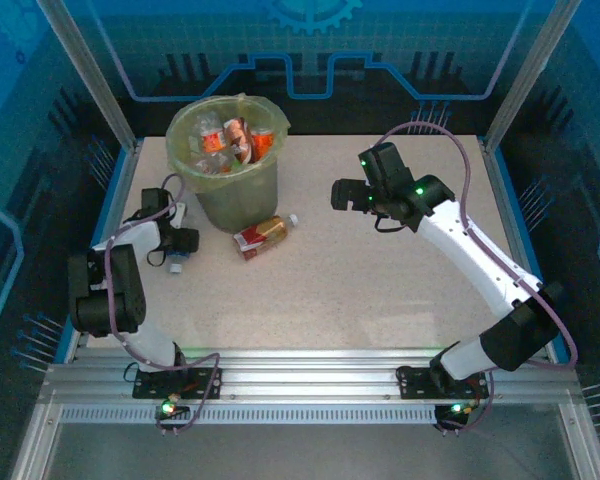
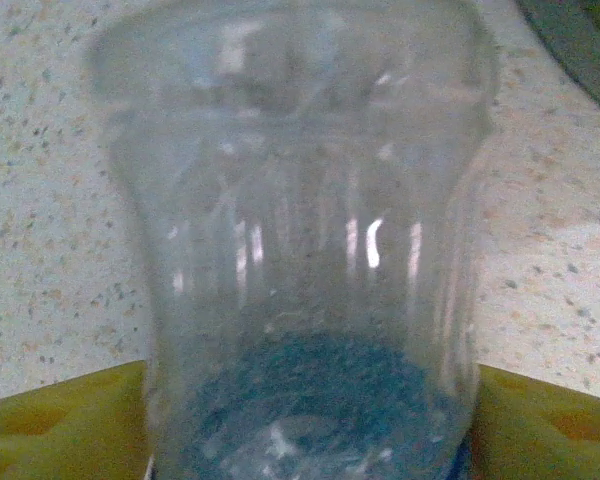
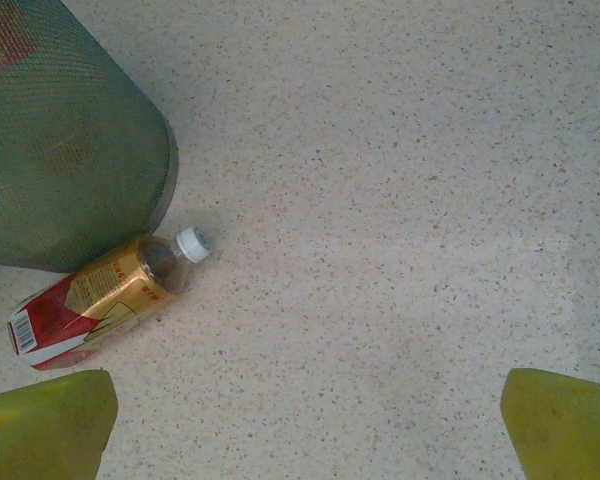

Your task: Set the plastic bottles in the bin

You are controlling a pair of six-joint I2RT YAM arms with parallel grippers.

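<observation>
Clear bottle [image 2: 300, 250]: nearest the left wrist camera, upright on the table at the bin's left, blue cap at the bottom; the left gripper [image 1: 178, 240] is still closing on it, a yellow finger [image 2: 60, 430] on each side.
Table [image 1: 380, 290]: speckled, bare across the middle and right.
Bin [image 1: 242, 200]: far left of centre, bag-lined, bottles heaped inside [image 1: 235, 140] close to the rim.
Right gripper [image 3: 310, 420]: released, fingers wide apart, hovering right of the bin.
Gold-and-red bottle [image 3: 100, 295]: lying just beside the bin's foot, white cap pointing away from it.
Step in hand: likely taking hold of the clear bottle to lift it into the bin.
Doing it well: raise it above the bag's rim, let go over the centre, since the heap could shed a bottle dropped at the edge.
</observation>
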